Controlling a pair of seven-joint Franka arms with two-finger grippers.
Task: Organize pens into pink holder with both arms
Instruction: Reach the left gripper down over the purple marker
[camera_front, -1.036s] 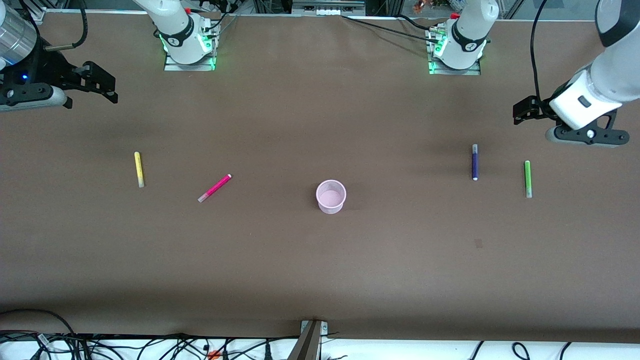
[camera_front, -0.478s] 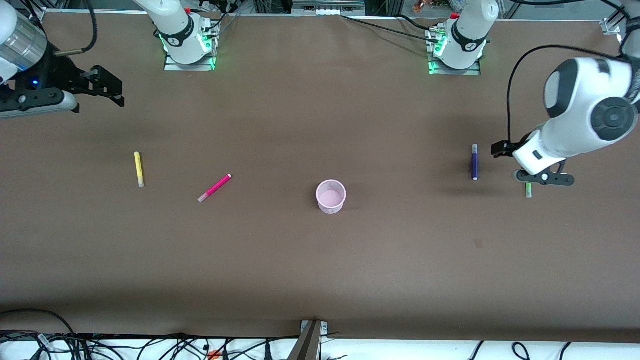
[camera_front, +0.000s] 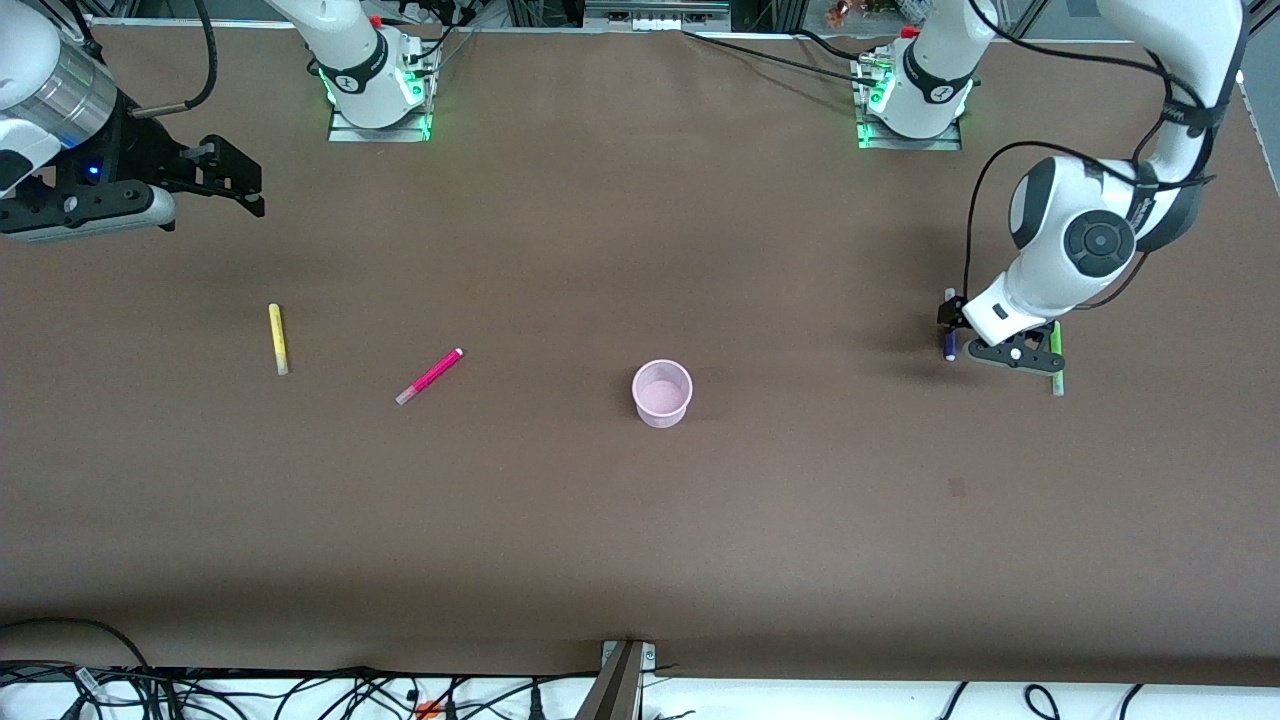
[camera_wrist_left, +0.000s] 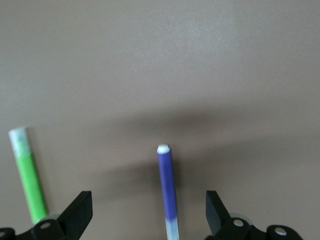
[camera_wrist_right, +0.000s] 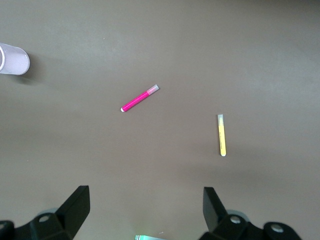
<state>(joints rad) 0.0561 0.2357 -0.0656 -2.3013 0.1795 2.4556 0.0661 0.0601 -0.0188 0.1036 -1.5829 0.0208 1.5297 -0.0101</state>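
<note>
The pink holder (camera_front: 662, 392) stands upright in the middle of the table. The yellow pen (camera_front: 278, 339) and magenta pen (camera_front: 429, 376) lie toward the right arm's end. They also show in the right wrist view, yellow (camera_wrist_right: 221, 136) and magenta (camera_wrist_right: 140, 98), with the holder (camera_wrist_right: 12, 59) at the edge. The dark purple-blue pen (camera_front: 949, 347) and green pen (camera_front: 1057, 380) lie toward the left arm's end. My left gripper (camera_front: 948, 320) is open, low over the purple-blue pen (camera_wrist_left: 166, 185), which lies between its jaws (camera_wrist_left: 148, 215); the green pen (camera_wrist_left: 29, 180) lies outside them. My right gripper (camera_front: 240, 182) is open and empty, high over the table's end.
The two arm bases (camera_front: 375, 95) (camera_front: 915, 100) stand at the table's edge farthest from the front camera. Cables (camera_front: 300, 690) run along the nearest edge. The brown tabletop (camera_front: 640, 520) is bare around the holder.
My left arm has swung down and inward, from high over the table's end to low over the purple-blue pen. My right gripper has drifted slightly inward.
</note>
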